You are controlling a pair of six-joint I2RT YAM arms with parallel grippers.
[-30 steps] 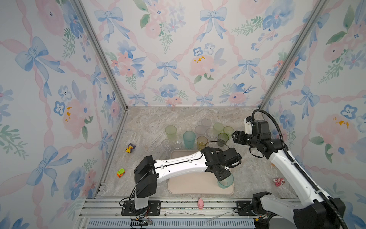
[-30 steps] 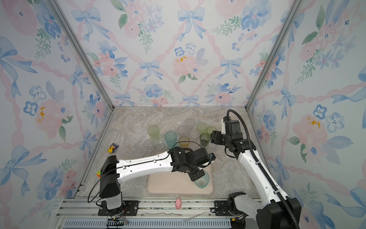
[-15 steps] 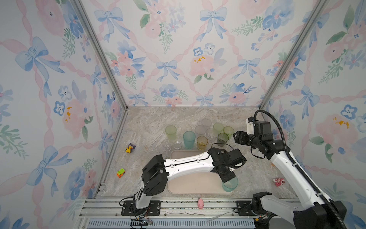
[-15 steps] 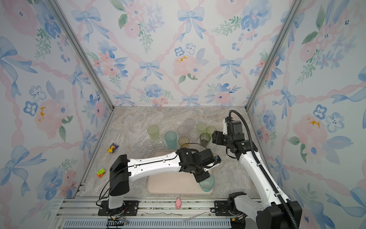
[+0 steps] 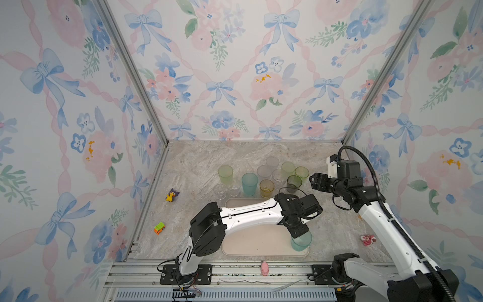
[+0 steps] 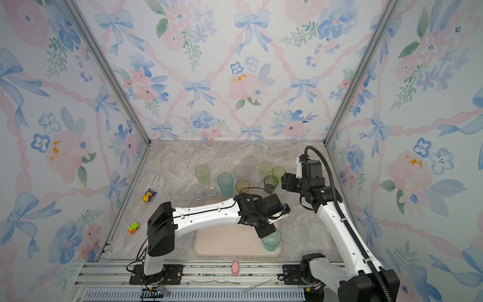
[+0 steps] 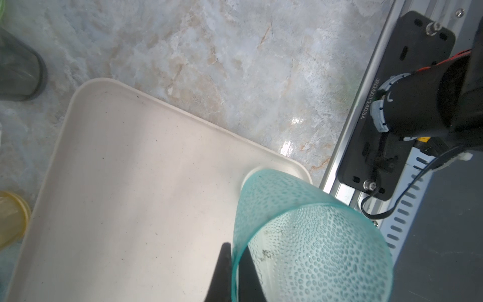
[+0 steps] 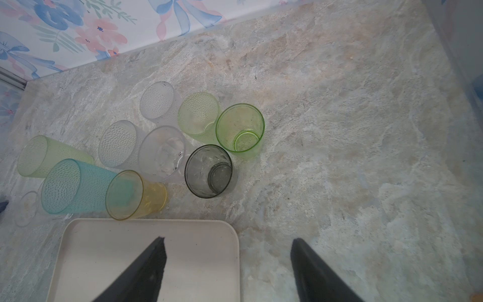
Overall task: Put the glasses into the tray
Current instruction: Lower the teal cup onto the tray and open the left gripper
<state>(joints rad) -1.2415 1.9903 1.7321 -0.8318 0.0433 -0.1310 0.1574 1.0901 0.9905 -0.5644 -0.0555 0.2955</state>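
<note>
left end effector pinches a teal glass in the tray corner.

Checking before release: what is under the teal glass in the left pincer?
Under the teal glass lies a corner of the tray; the left pincer pinches the glass's rim. Whether the base touches the tray floor cannot be seen through the dimpled wall.

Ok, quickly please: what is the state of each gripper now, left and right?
Left gripper: closed on the rim of the teal glass, at a corner of the tray.
Right gripper: open, holding nothing.
</note>
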